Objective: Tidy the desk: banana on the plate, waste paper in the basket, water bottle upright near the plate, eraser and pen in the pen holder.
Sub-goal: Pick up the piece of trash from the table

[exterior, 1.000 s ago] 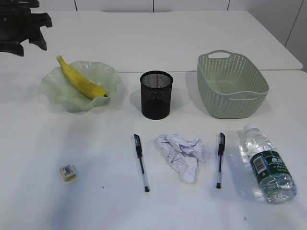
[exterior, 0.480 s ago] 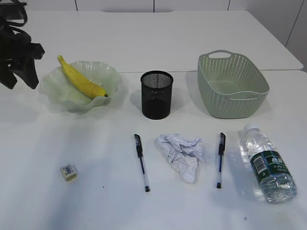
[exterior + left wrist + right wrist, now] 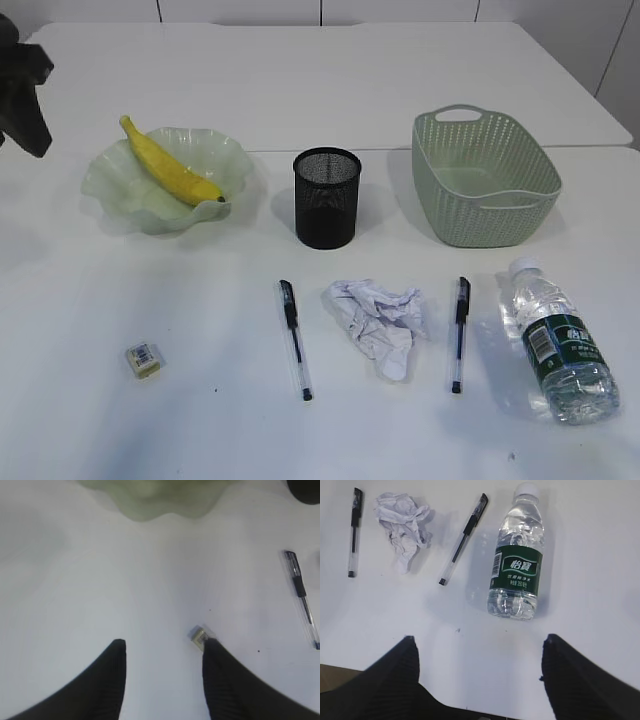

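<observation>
The banana (image 3: 170,170) lies across the pale green plate (image 3: 128,198). On the desk (image 3: 200,420) the water bottle (image 3: 558,340) lies on its side at the right. The waste paper (image 3: 375,320) sits between two pens (image 3: 294,338) (image 3: 458,333). The eraser (image 3: 143,361) is at the front left. Pen holder (image 3: 326,200) and basket (image 3: 485,215) stand empty behind. My left gripper (image 3: 163,644) is open and empty above the desk, and the eraser (image 3: 197,636) shows just past its right fingertip. My right gripper (image 3: 480,639) is wide open, short of the bottle (image 3: 517,565).
The left arm (image 3: 22,90) is a dark shape at the exterior view's left edge, beside the plate. A seam crosses the desk behind the plate and basket. The right wrist view shows the desk's front edge under the gripper.
The left arm has come toward the desk's front and slid toward the left edge of the exterior view, away from the plate. Nothing on the desk has moved.
</observation>
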Tool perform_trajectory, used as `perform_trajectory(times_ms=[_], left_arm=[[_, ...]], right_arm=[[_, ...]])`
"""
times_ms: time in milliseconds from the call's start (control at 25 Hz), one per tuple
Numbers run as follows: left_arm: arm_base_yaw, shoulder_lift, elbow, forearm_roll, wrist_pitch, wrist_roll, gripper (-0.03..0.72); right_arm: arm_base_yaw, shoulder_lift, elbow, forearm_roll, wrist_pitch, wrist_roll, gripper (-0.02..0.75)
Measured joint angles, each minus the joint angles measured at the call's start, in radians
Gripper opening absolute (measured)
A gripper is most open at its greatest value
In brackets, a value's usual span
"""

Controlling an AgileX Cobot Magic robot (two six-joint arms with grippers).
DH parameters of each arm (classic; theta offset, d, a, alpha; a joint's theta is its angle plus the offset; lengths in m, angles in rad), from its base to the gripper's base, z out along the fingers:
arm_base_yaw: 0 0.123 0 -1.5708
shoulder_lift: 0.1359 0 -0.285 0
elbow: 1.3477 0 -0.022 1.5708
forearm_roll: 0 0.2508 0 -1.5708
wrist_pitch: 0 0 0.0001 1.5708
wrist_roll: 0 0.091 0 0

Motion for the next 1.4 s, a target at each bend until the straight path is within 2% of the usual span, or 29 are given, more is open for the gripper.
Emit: perform_trajectory(times_ms=[240, 360, 680, 1120, 1400], left_arm=[[0.0, -0.137, 0.207, -0.01, -0.056, 0.002, 0.337], [0.0, -0.213, 0.333, -0.053, -0.068, 0.002, 0.336], [0.0, -0.401, 0.512, -0.077, -0.081, 0.002, 0.33], [0.0, -0.548, 0.558, -0.077, -0.025, 0.002, 0.321], [0.0, -0.559, 0.558, -0.077, 0.008, 0.002, 0.316]], right_arm=[[0.0, 0.024, -0.072, 0.008, 0.034, 0.0, 0.568], [0.011, 0.076, -0.122, 0.008, 0.06, -0.004, 0.568], [0.186, 0.292, -0.253, -0.018, 0.075, -0.062, 0.568], [0.377, 0.651, -0.495, -0.107, 0.094, -0.136, 0.568], [0.435, 0.86, -0.619, -0.136, 0.096, -0.238, 0.568]])
